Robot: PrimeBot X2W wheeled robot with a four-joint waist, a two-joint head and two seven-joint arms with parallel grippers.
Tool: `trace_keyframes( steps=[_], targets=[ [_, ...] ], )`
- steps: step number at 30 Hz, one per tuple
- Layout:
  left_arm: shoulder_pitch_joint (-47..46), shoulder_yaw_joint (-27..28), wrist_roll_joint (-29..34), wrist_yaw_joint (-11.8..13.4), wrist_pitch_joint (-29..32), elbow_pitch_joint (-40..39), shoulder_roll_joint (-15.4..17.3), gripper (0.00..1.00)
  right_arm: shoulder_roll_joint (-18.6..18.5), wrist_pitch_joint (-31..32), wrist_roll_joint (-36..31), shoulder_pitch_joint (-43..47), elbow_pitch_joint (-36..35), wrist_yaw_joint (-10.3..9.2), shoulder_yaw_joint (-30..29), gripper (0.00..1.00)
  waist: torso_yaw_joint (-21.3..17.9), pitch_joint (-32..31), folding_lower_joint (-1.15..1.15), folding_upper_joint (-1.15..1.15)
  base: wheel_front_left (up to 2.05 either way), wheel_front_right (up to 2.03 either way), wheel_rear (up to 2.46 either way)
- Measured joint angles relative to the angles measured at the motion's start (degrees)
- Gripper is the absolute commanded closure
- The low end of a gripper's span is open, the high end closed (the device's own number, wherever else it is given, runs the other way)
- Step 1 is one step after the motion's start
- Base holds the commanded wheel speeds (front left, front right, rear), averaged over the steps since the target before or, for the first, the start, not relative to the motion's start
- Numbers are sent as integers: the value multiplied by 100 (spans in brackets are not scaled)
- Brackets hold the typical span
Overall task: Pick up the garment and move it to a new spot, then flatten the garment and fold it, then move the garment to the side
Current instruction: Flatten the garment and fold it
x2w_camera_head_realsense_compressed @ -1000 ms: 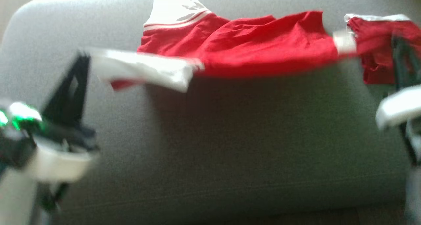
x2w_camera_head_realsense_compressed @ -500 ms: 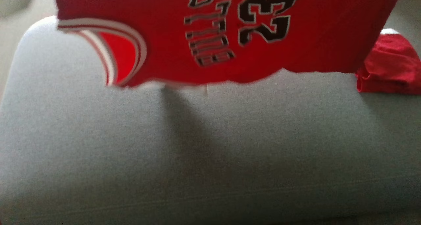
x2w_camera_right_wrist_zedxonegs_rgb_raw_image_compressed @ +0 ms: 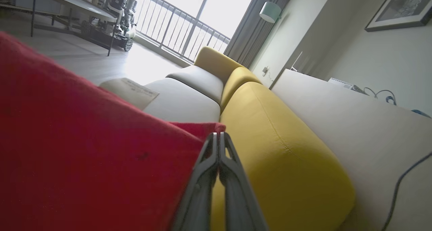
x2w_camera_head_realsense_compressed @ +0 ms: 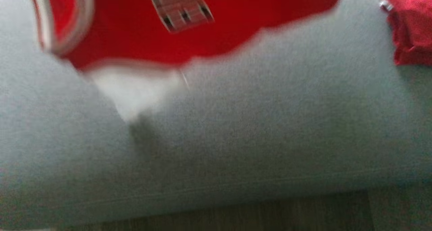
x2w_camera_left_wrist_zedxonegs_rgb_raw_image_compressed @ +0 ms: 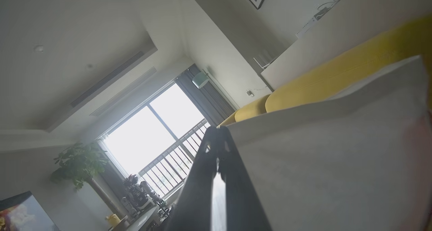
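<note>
Left end effector (x2w_camera_left_wrist_zedxonegs_rgb_raw_image_compressed: 217,133): fingers closed tip to tip, with a pale sheet of cloth running off from the tips toward that view's right. This is judged to be one end of the garment, pinched.

Garment (x2w_camera_head_realsense_compressed: 141,38): a red jersey with striped armhole trim and lettering, hanging blurred across the top of the head view. A whitish panel droops below its hem left of centre, and whether that panel touches the surface cannot be told. The long axis runs side to side, from one arm to the other, so neither arm is nearer; each has its own end.

Right end effector (x2w_camera_right_wrist_zedxonegs_rgb_raw_image_compressed: 218,136): fingers closed on a red edge of the garment, the cloth falling away to that view's left.

Coming move, as judged: lowering and laying flat. The cloth hangs below and between the two end effectors, so the free hem would land first.

Surface: a broad grey cushion (x2w_camera_head_realsense_compressed: 270,123) under the garment. A second red cloth (x2w_camera_head_realsense_compressed: 411,28) lies bunched at its far right, apart from the held one, and wood floor (x2w_camera_head_realsense_compressed: 303,210) runs along the near side.

Room: yellow sofa (x2w_camera_right_wrist_zedxonegs_rgb_raw_image_compressed: 270,150), balcony window (x2w_camera_left_wrist_zedxonegs_rgb_raw_image_compressed: 158,133), potted plant (x2w_camera_left_wrist_zedxonegs_rgb_raw_image_compressed: 79,163) — a living room
</note>
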Motion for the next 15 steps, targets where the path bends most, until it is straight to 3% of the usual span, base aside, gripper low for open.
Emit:
trace_keyframes(
  steps=[4, 8, 10, 15],
  targets=[
    [-869, -186, 610, 13, -244, 653, 13, 100, 332, -536, -455, -572, 556, 1, -428, 100, -61, 556, 1, 0, 0, 0, 0],
    [-1478, -277, 1173, 224, -298, 592, -24, 100, 557, -1078, -990, -975, 838, 1, -1009, 100, -149, 1038, 1, 0, 0, 0, 0],
    [-1622, -194, 1260, 392, -298, 207, -38, 100, 569, -1301, -1254, -1155, 917, 1, -1245, 100, -170, 1271, 0, 0, 0, 0, 0],
    [-1372, -125, 1526, 1078, -305, -825, 43, 100, 632, -1800, -1768, -1252, 1109, 0, -1657, 100, -91, 1744, 1, 0, 0, 0, 0]
  ],
)
